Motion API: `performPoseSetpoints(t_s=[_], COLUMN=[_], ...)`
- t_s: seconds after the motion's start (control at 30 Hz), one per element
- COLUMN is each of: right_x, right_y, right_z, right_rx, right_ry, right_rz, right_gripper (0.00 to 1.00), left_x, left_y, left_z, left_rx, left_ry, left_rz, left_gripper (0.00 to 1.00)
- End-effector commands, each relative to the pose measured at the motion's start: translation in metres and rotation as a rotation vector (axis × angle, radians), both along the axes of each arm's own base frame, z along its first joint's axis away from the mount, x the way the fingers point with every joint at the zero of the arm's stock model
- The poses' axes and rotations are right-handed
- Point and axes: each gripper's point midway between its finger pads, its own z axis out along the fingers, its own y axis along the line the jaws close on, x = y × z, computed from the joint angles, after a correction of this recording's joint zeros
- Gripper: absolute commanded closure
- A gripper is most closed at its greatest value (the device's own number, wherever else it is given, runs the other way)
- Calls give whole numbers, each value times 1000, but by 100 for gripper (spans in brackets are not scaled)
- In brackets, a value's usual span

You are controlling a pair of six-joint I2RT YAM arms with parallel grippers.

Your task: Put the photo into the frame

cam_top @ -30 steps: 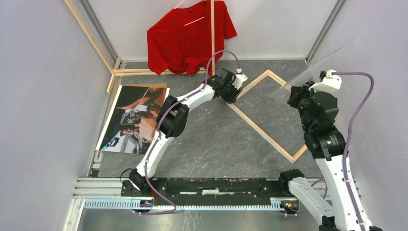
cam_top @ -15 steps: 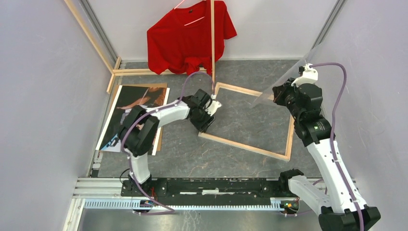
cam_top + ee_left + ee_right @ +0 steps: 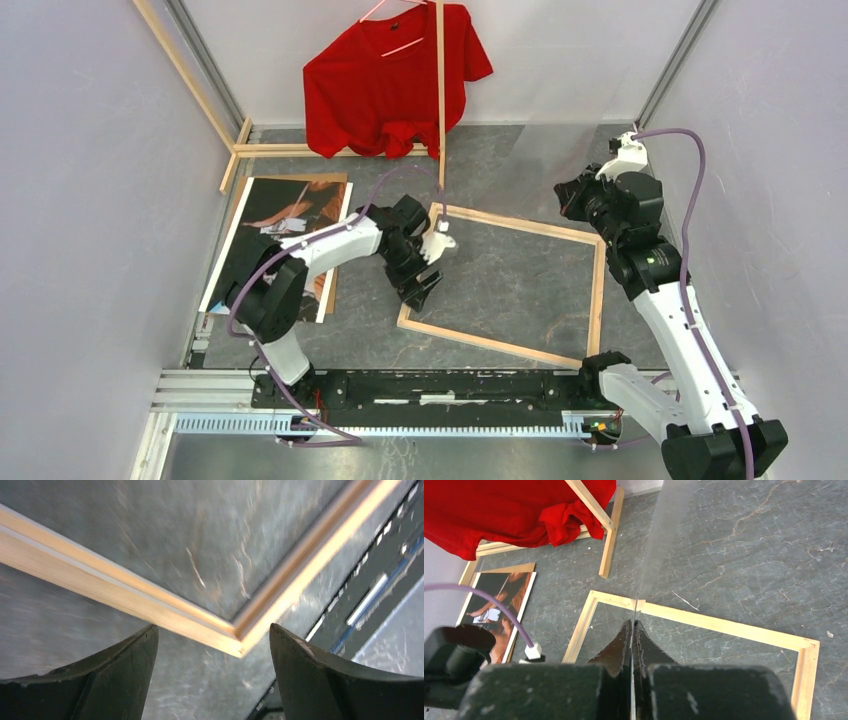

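The frame [image 3: 520, 225] lies flat on the grey table, pale wood face up. My left gripper [image 3: 420, 288] hovers over its near left corner, open. In the left wrist view the frame [image 3: 100, 587] has that corner just beyond the left gripper [image 3: 212, 627], with nothing between the fingers. My right gripper [image 3: 572, 195] stands above the frame's far right corner, shut on a clear pane [image 3: 664, 540] held edge-on between the right gripper's [image 3: 632, 624] jaws over the frame [image 3: 724, 626]. The photo [image 3: 275, 245] lies face up at the left, apart from both grippers, and shows again as the photo [image 3: 494, 600].
A brown cardboard sheet [image 3: 332, 285] lies under the photo. A red T-shirt [image 3: 390, 75] hangs on a wooden rack [image 3: 440, 110] at the back, and the rack's base [image 3: 300, 150] rests on the table. Walls close in on the left and right.
The left gripper dragged the frame toward the near left, turning it, then opened and let it go. The right arm shifted slightly with the clear pane.
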Motion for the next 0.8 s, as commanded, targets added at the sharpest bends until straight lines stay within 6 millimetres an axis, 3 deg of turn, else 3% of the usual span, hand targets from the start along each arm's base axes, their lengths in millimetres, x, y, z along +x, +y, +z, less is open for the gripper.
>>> performPoseSetpoints(t_s=[0.0,0.1,0.23,0.33,0.47,0.7,0.77], right_x=[-3,-6,-8,-9,-9,-1,2], right_y=[-2,-3,0,1,3,15,20], right_z=[22,21,17,16,15,11,10], right_rx=[-28,-33,-34,-38,-35,-8,8], right_ry=[-68,-65,-57,-56,-56,-52,-53], right_rz=[10,16,33,40,50,101,120], right_gripper=[100,100,100,100,100,100,100], left_x=[62,130,177,180,179,178,174], left_y=[-34,-27,-24,-23,-14,41,60], left_z=[28,21,15,-2,-22,-38,-39], left_rx=[-88,20,1,18,70,155,174], left_ry=[-148,-291,-244,-192,-171,-133,-126], left_rz=[7,192,364,396,429,554,587], left_gripper=[12,16,19,24,38,72,74])
